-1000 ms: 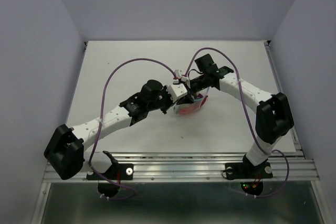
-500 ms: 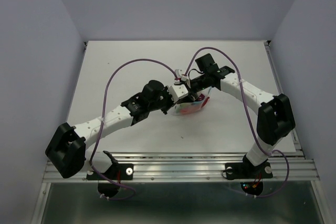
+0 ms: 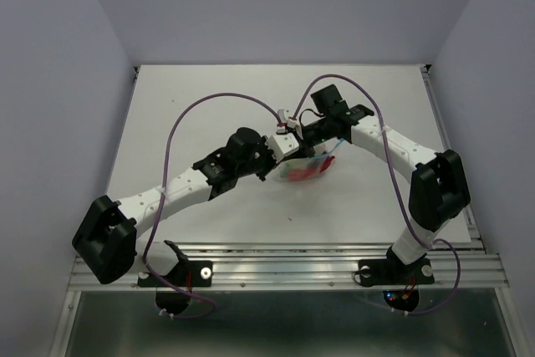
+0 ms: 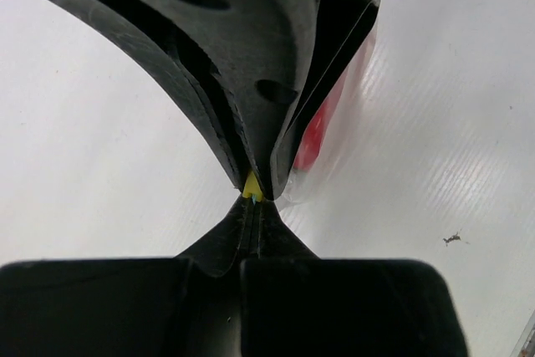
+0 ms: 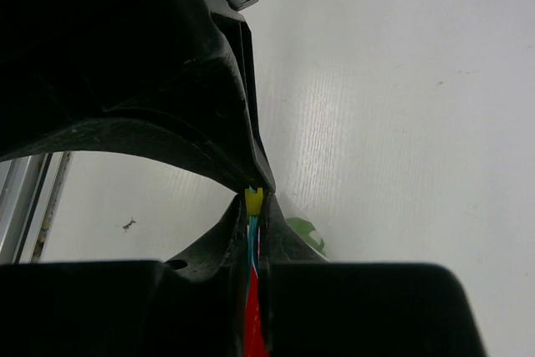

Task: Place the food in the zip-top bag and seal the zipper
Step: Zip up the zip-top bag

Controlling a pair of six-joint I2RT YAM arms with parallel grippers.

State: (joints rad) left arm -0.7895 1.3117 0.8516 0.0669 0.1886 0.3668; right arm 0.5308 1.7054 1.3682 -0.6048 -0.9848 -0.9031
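Roughly at the middle of the table [image 3: 376, 198], the zip-top bag [image 3: 308, 170] hangs crumpled between the two grippers, with red showing through its clear plastic in the top view. From the left wrist, the red chili [image 4: 322, 123] is visible inside the bag, pressed against the film just to the right of the fingers. From the right wrist, the zipper [image 5: 252, 236] runs as a thin light-blue line straight down between the black fingers, with red below it and a bit of green leaf [image 5: 305, 233] just beside it on the right; the onion cannot be made out in any view. The left gripper [image 4: 253, 194] is clamped tight on the bag's edge, its jaws meeting with only a small yellow tab between the tips. The right gripper [image 5: 255, 202] is likewise pinched closed on the zipper edge, a yellow tab showing at its tips too. In the top view both grippers meet over the bag, the left gripper [image 3: 280, 159] from the left and the right gripper [image 3: 303, 144] from behind and to the right. Purple cables [image 3: 221, 95] loop above both arms, and a small dark speck [image 4: 452, 238] lies on the white surface near the bag.
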